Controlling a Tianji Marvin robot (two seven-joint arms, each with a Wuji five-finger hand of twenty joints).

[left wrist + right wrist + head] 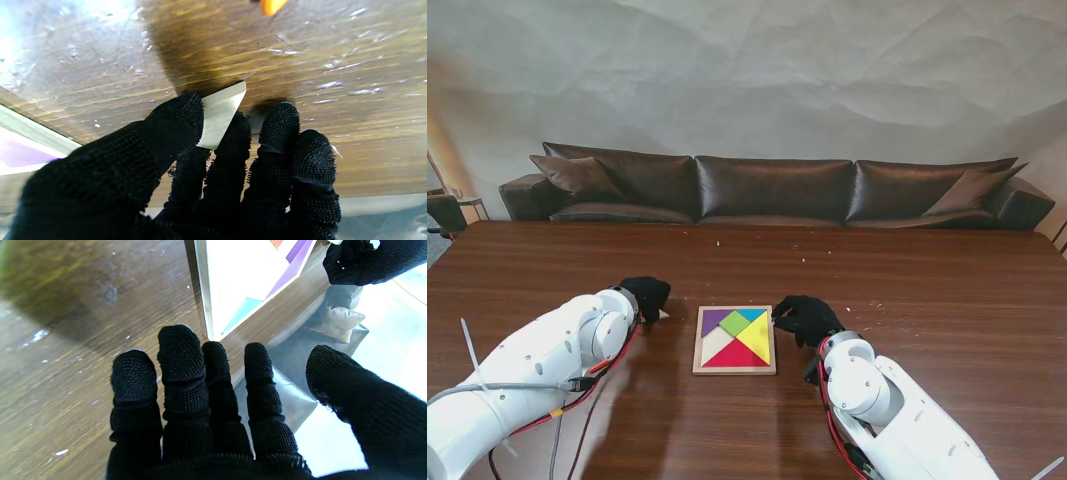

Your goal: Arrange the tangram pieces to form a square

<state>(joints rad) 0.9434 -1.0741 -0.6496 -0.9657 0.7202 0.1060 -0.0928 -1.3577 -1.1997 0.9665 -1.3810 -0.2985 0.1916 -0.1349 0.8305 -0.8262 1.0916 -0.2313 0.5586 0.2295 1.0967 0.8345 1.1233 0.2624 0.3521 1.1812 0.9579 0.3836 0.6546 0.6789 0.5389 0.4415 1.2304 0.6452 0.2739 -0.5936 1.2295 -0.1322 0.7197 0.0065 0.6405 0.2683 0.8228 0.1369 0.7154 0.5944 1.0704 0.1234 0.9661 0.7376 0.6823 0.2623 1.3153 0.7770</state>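
Left hand [186, 166] fingers pinch white piece [220, 113]; right hand [206, 413] fingers spread, empty; dark wood table [927, 290], brown sofa [772, 190].

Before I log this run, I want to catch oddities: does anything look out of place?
One white piece is outside the tray, pinched in the left hand just left of it. An orange scrap lies farther out. The right hand is open by the tray's right edge.

Dark wooden table [927, 300], brown leather sofa [772, 190], crumpled white backdrop [757, 70]
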